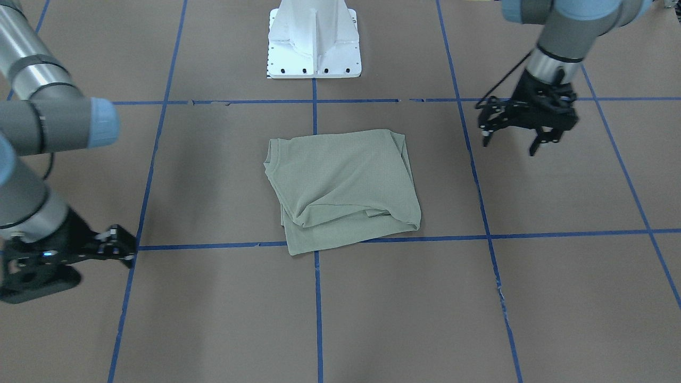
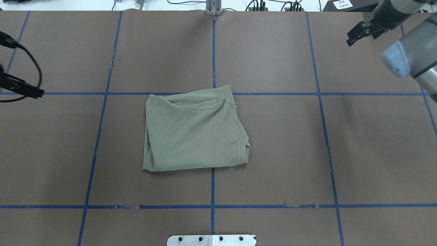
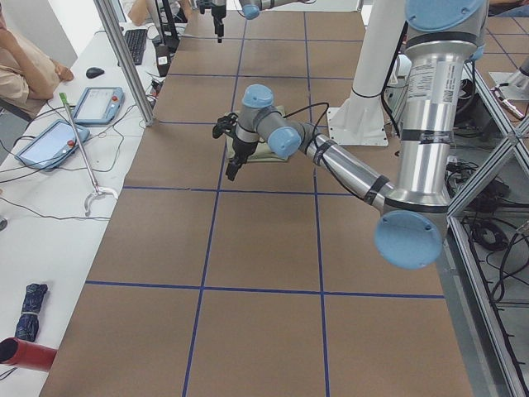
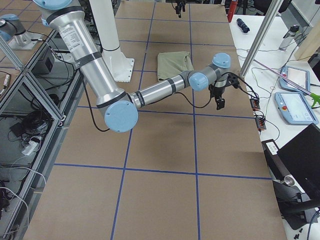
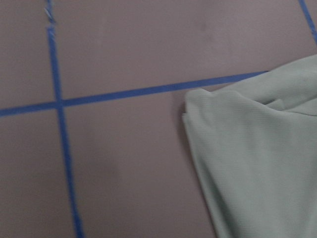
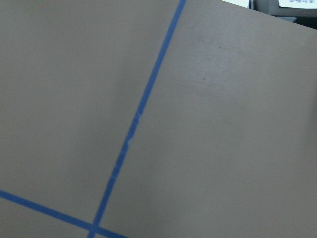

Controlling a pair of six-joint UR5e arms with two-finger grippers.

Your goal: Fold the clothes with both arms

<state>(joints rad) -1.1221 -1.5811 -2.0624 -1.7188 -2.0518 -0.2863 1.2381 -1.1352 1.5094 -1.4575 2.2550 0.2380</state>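
Observation:
The sage-green shirt lies folded into a rough rectangle at the table's middle, with the round neck on one side edge. It also shows in the left wrist view and the exterior right view. No gripper touches it. My left gripper hovers open and empty above the table, well off to the shirt's side. My right gripper hangs open and empty above the table near the far edge, away from the shirt. The chest logo and tag are hidden.
Brown paper with a grid of blue tape lines covers the table. The white pedestal base stands at the robot's side. A side bench with tablets, cables and a seated person runs along the far edge.

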